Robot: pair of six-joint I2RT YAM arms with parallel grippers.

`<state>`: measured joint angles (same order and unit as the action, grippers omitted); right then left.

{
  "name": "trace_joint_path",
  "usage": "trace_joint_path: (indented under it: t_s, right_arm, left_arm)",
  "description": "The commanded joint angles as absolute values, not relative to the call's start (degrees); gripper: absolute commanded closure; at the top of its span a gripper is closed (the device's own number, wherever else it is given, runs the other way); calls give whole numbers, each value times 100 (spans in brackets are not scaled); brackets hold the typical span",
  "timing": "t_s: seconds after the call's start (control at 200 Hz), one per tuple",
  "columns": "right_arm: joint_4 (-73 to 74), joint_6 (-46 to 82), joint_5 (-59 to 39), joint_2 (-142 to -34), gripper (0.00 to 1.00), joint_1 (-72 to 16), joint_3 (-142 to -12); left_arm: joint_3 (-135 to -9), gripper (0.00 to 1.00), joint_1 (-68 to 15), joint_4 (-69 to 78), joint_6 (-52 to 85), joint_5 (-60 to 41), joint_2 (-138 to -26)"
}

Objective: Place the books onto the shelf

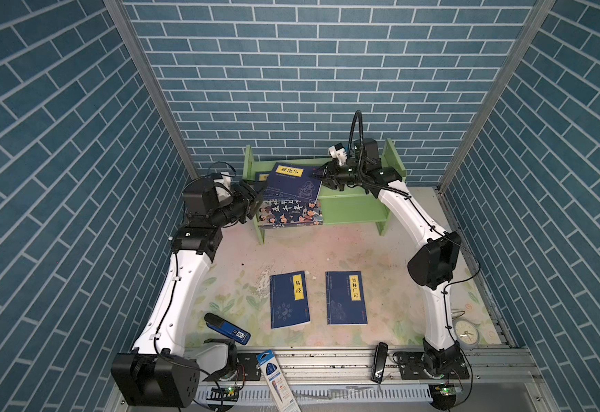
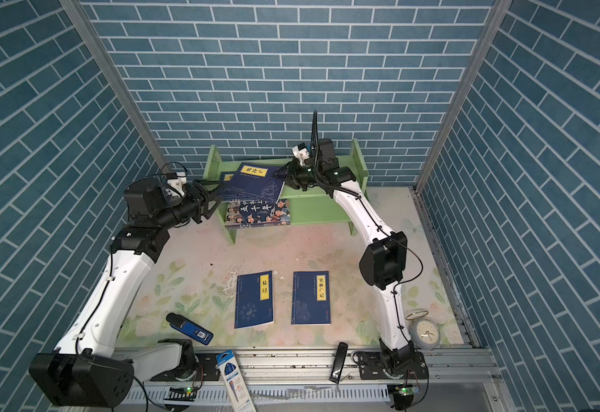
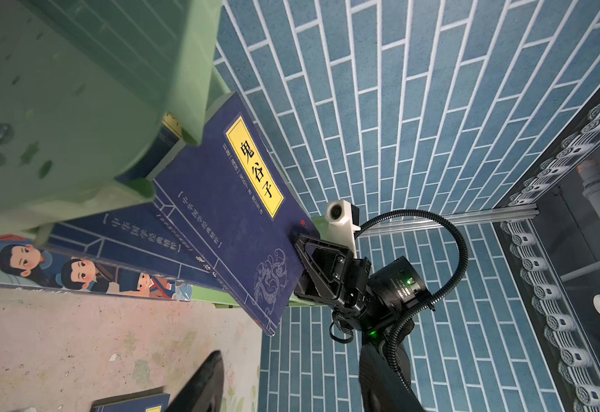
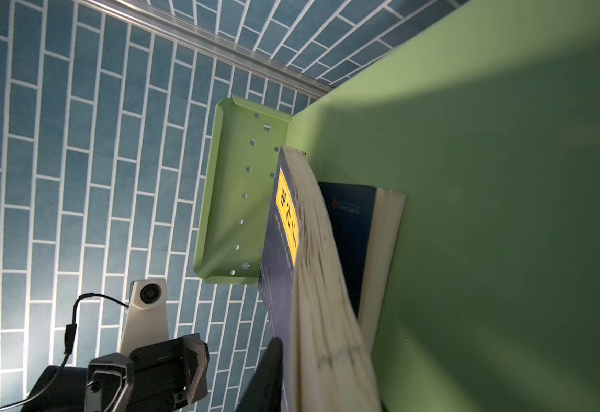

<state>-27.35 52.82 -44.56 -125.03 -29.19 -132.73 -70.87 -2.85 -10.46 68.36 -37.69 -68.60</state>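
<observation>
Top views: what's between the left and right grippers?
Going from left gripper to right gripper: the shelf side panel, then the tilted navy book leaning over a second navy book on the upper tier. Both top views show it.

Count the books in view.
5 books: two flat on the table; cartoon one on the shelf's lower tier; one tilted above it; one mostly hidden beneath that.

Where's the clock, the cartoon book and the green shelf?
Clock [image 2: 426, 333]: in a top view, its face.
Cartoon book [image 1: 291, 214]: in a top view, its cover.
Shelf [image 1: 395, 157]: in a top view, its side panel.
</observation>
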Motion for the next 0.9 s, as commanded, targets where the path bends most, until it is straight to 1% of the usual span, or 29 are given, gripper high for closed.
trace_joint_path:
  t_s: [0.0, 0.03, 0.23, 0.375, 0.425, 0.52, 0.58, 0.645, 0.82, 0.895]
  right_arm:
    - [-2947, 5001, -4241, -12524, 66, -2865, -13519]
    - [-2997, 4993, -4196, -12698, 65, -2857, -13554]
    - [-3441, 4875, -3935, -12976, 55, -2812, -14060]
    - [-3888, 4672, -3473, -12978, 51, -2810, -14308]
    - [-3932, 4641, -3412, -12951, 51, -2812, -14313]
    - [-3942, 4632, -3384, -12928, 58, -2813, -14309]
    - [-3940, 4632, -3376, -12911, 67, -2811, -14309]
    - [-3963, 4632, -3332, -12896, 72, -2812, -14309]
    - [-3833, 4580, -3432, -12937, 94, -2812, -14368]
    - [-3711, 4505, -3585, -13014, 95, -2812, -14442]
  left_arm:
    - [-7031, 38, -250, -836, 6847, -3841, -6926]
    - [-7018, 38, -255, -831, 6855, -3841, -6912]
    - [-6978, 38, -255, -797, 6899, -3835, -6974]
    - [-6987, 37, -255, -765, 6934, -3841, -7003]
    - [-6983, 38, -255, -754, 6950, -3849, -7004]
    - [-6982, 38, -255, -753, 6968, -3858, -7014]
    - [-6985, 37, -255, -750, 6970, -3858, -7014]
    - [-6982, 37, -255, -755, 6978, -3858, -7014]
    - [-6979, 37, -255, -736, 6988, -3839, -7005]
    - [-6979, 37, -255, -730, 6983, -3841, -7013]
